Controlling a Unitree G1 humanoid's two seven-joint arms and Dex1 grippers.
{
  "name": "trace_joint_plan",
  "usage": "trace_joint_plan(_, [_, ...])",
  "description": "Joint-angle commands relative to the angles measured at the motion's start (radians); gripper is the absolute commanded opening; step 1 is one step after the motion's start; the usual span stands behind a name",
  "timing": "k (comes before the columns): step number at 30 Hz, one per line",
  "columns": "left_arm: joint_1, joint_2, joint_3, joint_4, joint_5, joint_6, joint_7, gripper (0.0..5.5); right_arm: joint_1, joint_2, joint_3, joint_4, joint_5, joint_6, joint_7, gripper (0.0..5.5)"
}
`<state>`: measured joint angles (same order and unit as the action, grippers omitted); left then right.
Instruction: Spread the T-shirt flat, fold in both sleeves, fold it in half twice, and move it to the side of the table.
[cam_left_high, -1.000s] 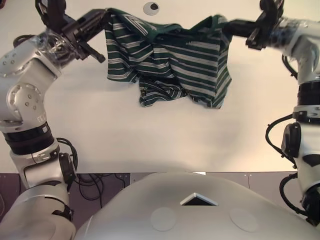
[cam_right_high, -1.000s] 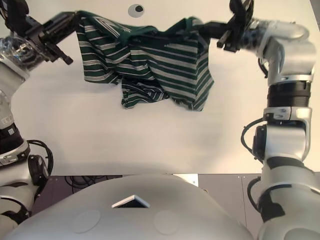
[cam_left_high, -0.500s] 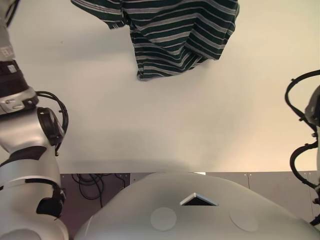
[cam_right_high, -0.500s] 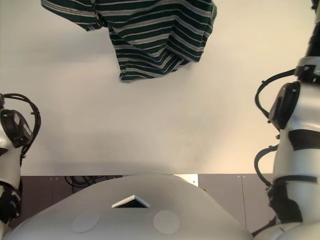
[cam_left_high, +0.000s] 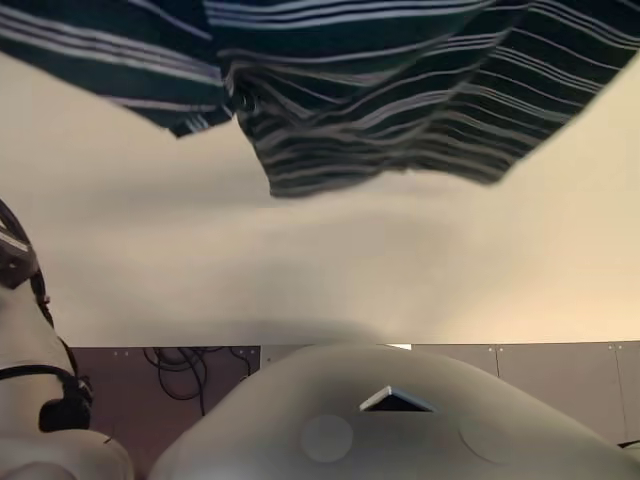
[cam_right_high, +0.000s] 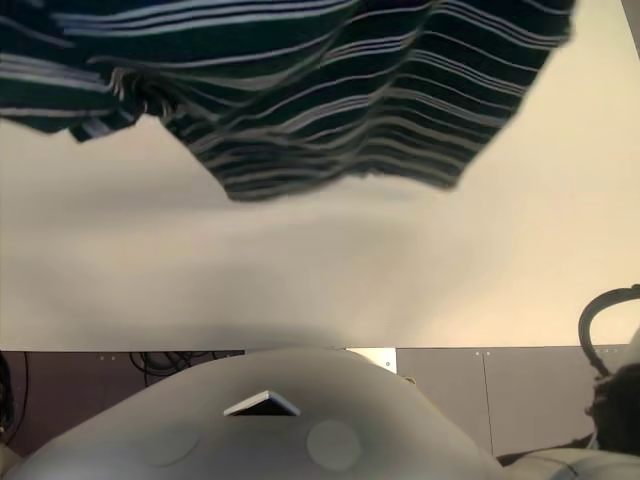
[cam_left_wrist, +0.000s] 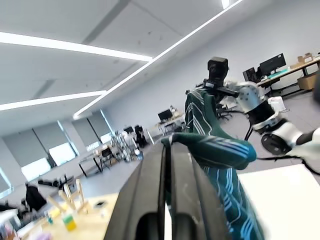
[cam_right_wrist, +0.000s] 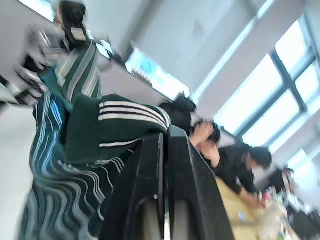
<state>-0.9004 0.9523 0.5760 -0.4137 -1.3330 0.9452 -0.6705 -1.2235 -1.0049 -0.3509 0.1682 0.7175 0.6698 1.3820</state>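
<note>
**Shirt going up, both hands pinching**

Rising over the last second, the T-shirt (cam_left_high: 380, 110) is now hanging high above the bench (cam_left_high: 320, 270). It is looming across the top of the head views, where earlier it was drooping lower between our two arms. Its lower edge is bunching and twisting near the middle, and it appears to be hanging free of the pale surface.

From the left wrist, we are seeing the left hand (cam_left_wrist: 167, 145) with its fingers pressed together on a fold of the green striped cloth. The garment is stretching away through the air.

From the right wrist, the right hand (cam_right_wrist: 164, 137) is likewise pinching a striped, cuff-like edge, with the rest hanging below it.

We are judging that spreading flat is the step in hand, and it is not yet done. The next move is calling for both hands to come down and apart, laying the cloth out without the twist settling in.
</note>
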Motion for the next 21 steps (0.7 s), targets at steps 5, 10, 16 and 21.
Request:
trace_joint_plan(5, [0.22,-0.069,-0.205,0.023,0.052,-0.028,0.054,0.0,0.403,0.05,0.188,-0.06,-0.147,-0.062,-0.087,0.03])
trace_joint_plan(10, [0.319,-0.206,-0.601,0.413,0.522,-0.237,-0.065,0.0,0.489,0.215,0.455,0.159,-0.44,-0.267,-0.221,0.03])
trace_joint_plan(16, [0.074,-0.447,-0.817,1.163,0.955,-0.582,-0.043,0.0,0.291,0.49,0.608,0.615,-0.699,-0.477,-0.486,0.03])
trace_joint_plan(21, [-0.054,-0.57,-0.776,1.513,1.065,-0.767,0.047,0.0,0.172,0.625,0.63,0.937,-0.811,-0.59,-0.717,0.03])
